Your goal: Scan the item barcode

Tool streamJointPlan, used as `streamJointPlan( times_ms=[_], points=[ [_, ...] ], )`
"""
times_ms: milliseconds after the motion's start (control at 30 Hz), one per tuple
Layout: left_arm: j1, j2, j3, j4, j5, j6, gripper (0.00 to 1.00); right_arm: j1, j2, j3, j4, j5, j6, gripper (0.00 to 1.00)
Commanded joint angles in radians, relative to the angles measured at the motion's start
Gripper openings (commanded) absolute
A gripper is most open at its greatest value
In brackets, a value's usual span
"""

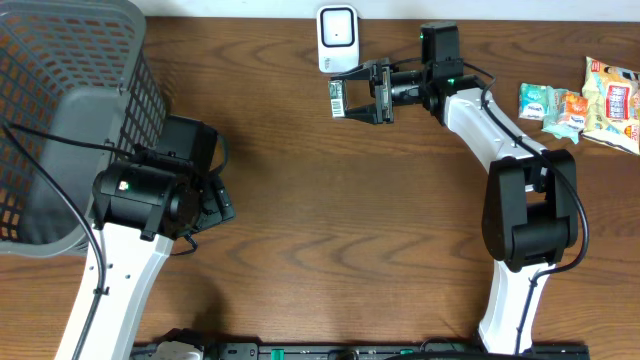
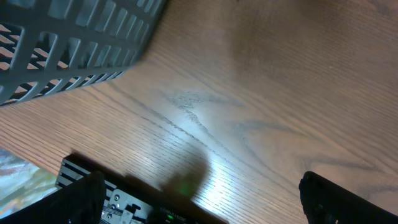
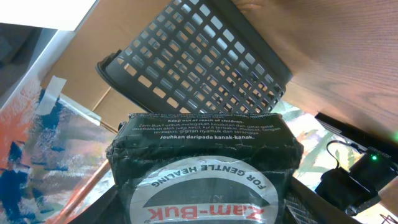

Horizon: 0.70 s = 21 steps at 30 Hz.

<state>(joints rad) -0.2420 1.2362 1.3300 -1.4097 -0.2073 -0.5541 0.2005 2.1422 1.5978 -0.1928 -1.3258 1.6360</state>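
Overhead, your right gripper held the small dark-green Zam-Buk box between half-closed jaws, just beside the white plastic scanner. Your left gripper stood wide open and empty, near the grey plastic basket.

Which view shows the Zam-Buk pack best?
Right wrist: the pack fills the lower middle of the frame and its label text is readable. Overhead shows the pack small, held in the right gripper near the scanner. Left wrist doesn't show the pack.
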Motion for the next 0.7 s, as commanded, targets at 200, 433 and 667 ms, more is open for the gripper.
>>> streamJointPlan(
  times_ms=[200, 433, 667],
  points=[
    [0.005, -0.002, 0.000, -0.003, 0.005, -0.013, 0.98, -0.001, -0.011, 0.018, 0.002, -0.009, -0.029, 0.56],
    [0.005, -0.002, 0.000, -0.003, 0.005, -0.013, 0.98, 0.000, -0.010, 0.018, 0.002, 0.000, -0.045, 0.55],
    [0.005, -0.002, 0.000, -0.003, 0.005, -0.013, 0.97, 0.000, -0.010, 0.018, 0.002, 0.000, -0.044, 0.56]
  ],
)
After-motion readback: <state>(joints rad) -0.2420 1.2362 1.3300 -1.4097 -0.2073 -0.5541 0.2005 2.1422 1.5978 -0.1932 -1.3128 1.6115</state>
